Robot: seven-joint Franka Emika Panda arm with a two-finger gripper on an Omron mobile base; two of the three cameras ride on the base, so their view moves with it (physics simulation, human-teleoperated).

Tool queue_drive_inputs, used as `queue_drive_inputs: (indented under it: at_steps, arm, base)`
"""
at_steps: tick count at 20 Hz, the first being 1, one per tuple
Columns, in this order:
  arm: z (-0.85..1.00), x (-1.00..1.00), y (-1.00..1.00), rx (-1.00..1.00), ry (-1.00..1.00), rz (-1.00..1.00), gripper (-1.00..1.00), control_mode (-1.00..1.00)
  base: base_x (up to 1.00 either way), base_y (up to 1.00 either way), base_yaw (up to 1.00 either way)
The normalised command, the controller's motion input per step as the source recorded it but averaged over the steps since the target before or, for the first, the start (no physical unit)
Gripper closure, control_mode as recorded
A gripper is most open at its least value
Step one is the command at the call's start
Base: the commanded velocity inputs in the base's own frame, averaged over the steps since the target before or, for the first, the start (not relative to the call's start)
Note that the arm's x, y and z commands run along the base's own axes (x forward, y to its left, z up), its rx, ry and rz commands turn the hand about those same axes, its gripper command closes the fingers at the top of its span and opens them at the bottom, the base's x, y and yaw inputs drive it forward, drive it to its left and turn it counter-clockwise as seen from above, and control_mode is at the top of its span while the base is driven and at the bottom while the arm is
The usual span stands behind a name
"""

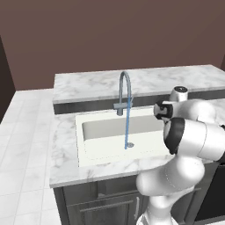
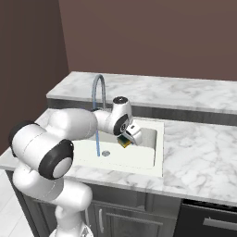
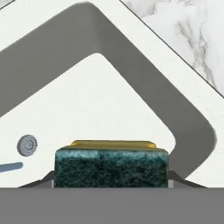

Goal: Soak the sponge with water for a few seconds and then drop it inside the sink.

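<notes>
With the tool (image 2: 126, 140) clamped on the small yellow sponge with its dark green face (image 2: 124, 141), above the white rectangular sink (image 2: 155, 152) beside the thin blue water stream (image 2: 98, 143), slide it squarely under the flow.

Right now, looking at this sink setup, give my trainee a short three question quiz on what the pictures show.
1. True or false: the hand is shut on the sponge.
2. Where is the sponge relative to the water?
A. directly in the stream
B. beside the stream, over the sink
C. lying on the counter
3. Fill in: the water falls from the ___ toward the drain.

Key:
1. True. The dark green face sits clamped between the fingertips.
2. B. In the right base view the sponge hangs to one side of the stream, not in it.
3. faucet
</notes>
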Motion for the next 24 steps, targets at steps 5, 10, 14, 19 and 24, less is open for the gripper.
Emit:
queue_drive_inputs:
  at_steps: [5,10,14,19,24]
  arm:
    - [0.00,-0.01,0.42,-0.08,0.00,0.00,1.00,-1.00]
    - [0.00,-0.12,0.36,-0.05,-0.01,0.00,1.00,-1.00]
    - [0.00,-0.27,0.34,-0.03,-0.08,0.00,1.00,-1.00]
    - [0.00,-0.19,0.42,-0.08,-0.14,0.00,1.00,-1.00]
    - [0.00,-0.12,0.41,-0.13,-0.17,0.00,1.00,-1.00]
  base:
    - [0.00,0.00,0.00]
    - [0.00,0.00,0.00]
    - [0.00,0.00,0.00]
    - [0.00,0.00,0.00]
    - [0.00,0.00,0.00]
